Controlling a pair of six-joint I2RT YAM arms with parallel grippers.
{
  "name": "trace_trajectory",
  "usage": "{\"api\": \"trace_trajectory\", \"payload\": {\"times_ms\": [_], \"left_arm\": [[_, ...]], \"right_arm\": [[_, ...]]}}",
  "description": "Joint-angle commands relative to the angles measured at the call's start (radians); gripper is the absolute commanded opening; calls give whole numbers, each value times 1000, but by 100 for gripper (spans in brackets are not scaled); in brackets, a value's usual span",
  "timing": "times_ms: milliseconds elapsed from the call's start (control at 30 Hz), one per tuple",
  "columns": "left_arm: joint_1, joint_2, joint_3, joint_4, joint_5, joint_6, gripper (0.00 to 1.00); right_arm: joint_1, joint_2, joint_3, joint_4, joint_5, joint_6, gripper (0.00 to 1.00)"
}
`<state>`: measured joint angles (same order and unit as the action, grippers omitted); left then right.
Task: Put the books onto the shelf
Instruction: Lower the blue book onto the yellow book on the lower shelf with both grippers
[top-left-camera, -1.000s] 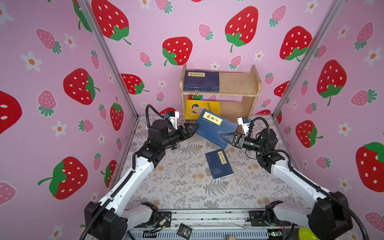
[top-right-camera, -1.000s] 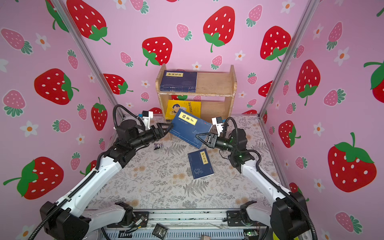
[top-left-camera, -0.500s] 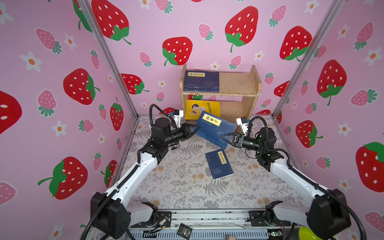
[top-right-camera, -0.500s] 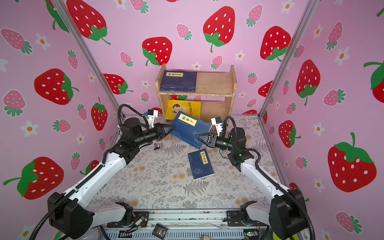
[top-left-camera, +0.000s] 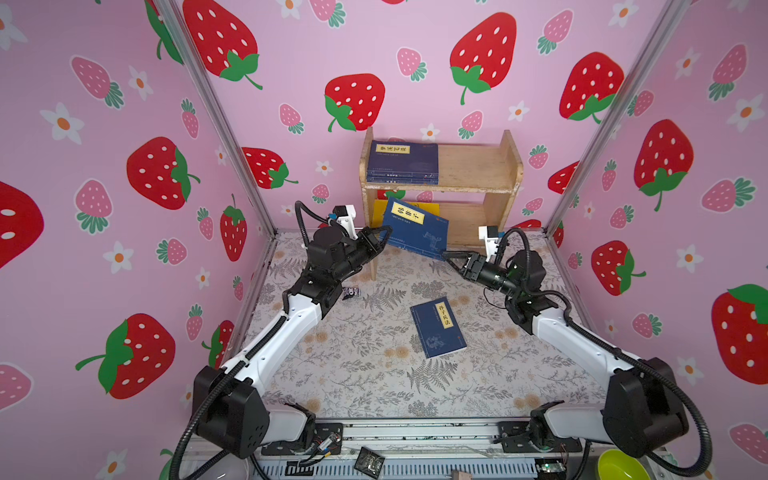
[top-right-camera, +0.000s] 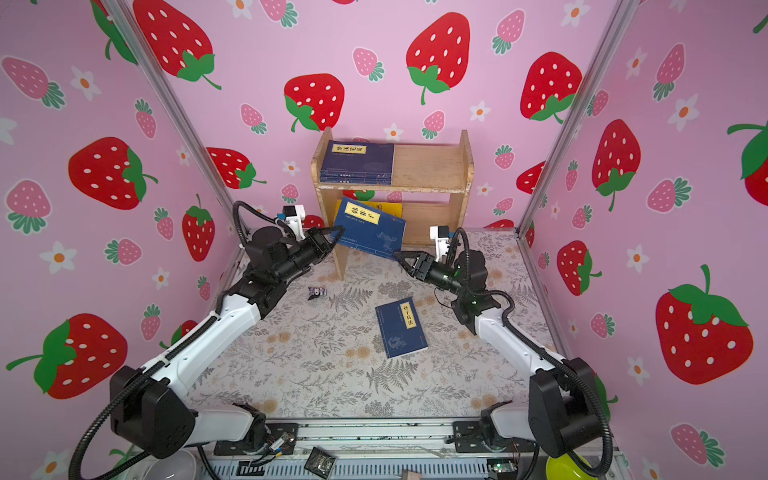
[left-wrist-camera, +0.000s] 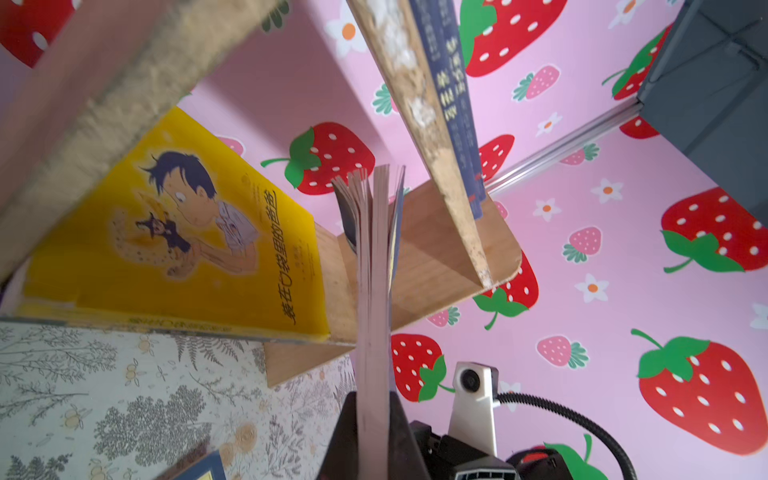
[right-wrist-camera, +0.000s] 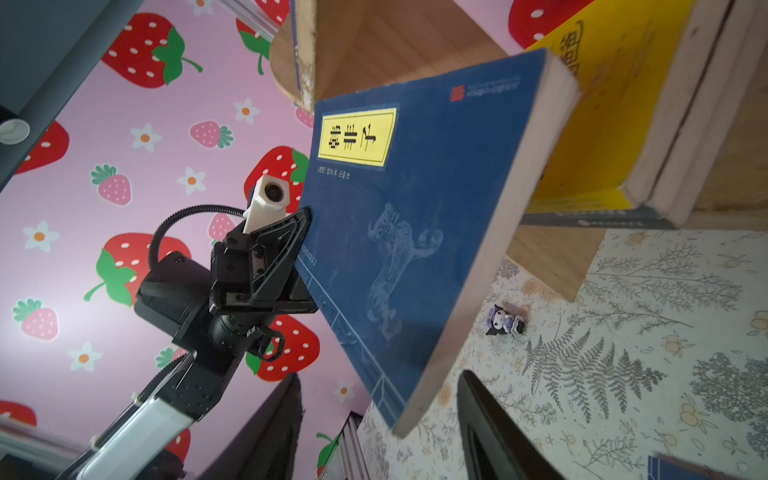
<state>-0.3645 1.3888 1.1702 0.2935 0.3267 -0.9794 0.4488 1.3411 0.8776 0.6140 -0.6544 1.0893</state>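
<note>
Strawberry-walled booth, floral bench (top-left-camera: 353, 365). Left jaws clench navy book (top-left-camera: 419, 230) edge, angled toward shelf (top-left-camera: 509, 166) lower tier, presumably for insertion; right jaws parted beside corner.

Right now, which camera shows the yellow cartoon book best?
Left wrist: the yellow cartoon book shows its cover drawing. Both top views catch slivers behind the held navy book; the right wrist sees part, slanted.

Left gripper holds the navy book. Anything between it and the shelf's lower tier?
Yes. The yellow book lies on that tier's left part, directly behind the navy book in the left gripper. The shelf looks bare to its right.
</note>
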Motion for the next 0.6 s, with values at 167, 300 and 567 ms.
{"api": "trace_trajectory", "payload": {"times_ms": [167,300,567], "left_arm": [[7,110,103,140,-125,-22,0],[18,144,126,146,-127,-24,0],[45,227,164,180,-98,-76,0]], "right_arm": [[4,-9,53,-100,346,-198,62],[14,20,76,-103,427,-257,61],[64,112,168,-90,523,-385,56]]}}
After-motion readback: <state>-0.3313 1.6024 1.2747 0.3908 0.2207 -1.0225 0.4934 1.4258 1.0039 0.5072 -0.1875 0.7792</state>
